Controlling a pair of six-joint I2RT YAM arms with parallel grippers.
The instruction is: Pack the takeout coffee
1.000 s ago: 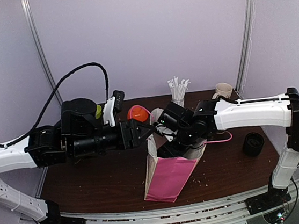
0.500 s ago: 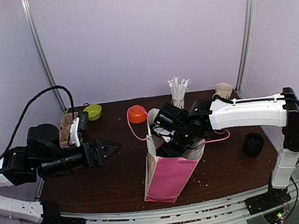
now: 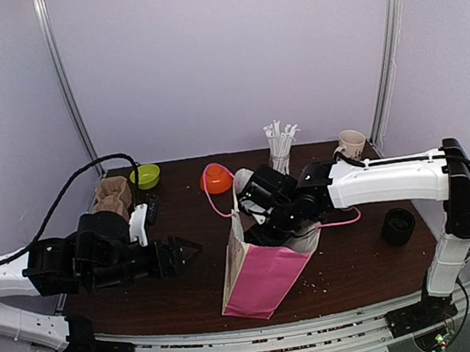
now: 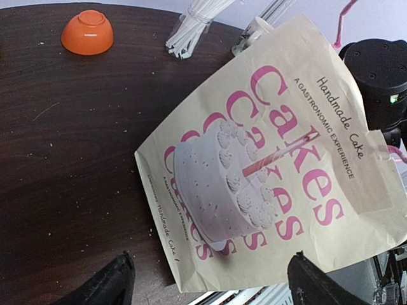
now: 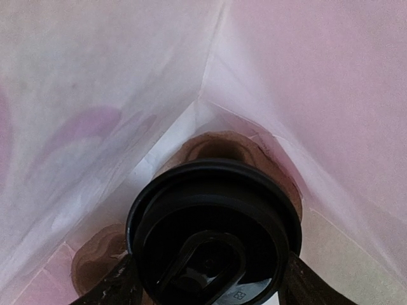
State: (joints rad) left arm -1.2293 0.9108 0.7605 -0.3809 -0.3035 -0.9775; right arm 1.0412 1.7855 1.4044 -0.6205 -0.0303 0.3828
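Only my right wrist camera shows the black-lidded takeout coffee cup (image 5: 213, 229), down inside the pink-and-cream paper bag (image 4: 273, 190), with my right pincer (image 5: 206, 283) clamped on it. My left pincer (image 3: 194, 250) stands wide apart beside the bag; its camera reads "Cakes", "A GASTRONOMIC EXPERIENCE", "Handmade Cake".

Your left arm (image 3: 67, 265) lies low and folded, its forearm pointing right and roughly level, with the left gripper (image 3: 191, 251) at its tip. You have those jaws spread wide, with nothing between them. Your right arm (image 3: 388, 177) rises from its base at the right, bends at the elbow and runs level toward the middle, where the wrist tips downward. Your right gripper (image 5: 206, 283) points down, its two fingers (image 5: 117, 286) pressed against opposite sides of the takeout coffee (image 5: 213, 210).
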